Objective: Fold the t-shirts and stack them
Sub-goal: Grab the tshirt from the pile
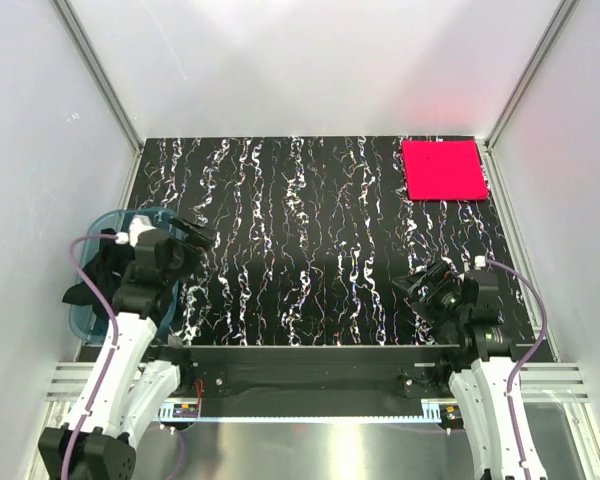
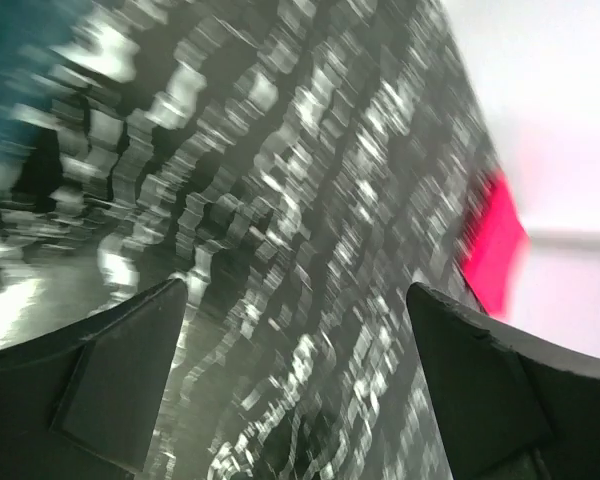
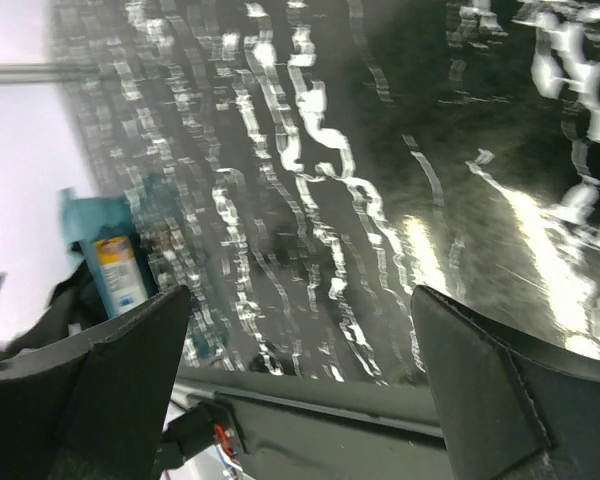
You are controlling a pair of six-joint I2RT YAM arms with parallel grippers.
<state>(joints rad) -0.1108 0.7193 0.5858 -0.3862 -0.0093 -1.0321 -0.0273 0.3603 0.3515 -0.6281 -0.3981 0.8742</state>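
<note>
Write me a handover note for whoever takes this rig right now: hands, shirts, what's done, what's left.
Hands: both open and empty. The left hand is beside the tub; the right hand is over the near right of the table.
Shirts: the pink shirt lies as a folded square at the far right corner. The black shirt is bunched in the tub at the left edge, partly hanging out.
Done: pink folded.
Left: pull out the black one, fold it, stack the two.

Left arm (image 1: 120, 365): white links, black wrist
Right arm (image 1: 492, 400): white links, black wrist
Cables (image 1: 77, 260): purple, looped
Fingers (image 2: 120, 375): black, wedge-shaped
</note>
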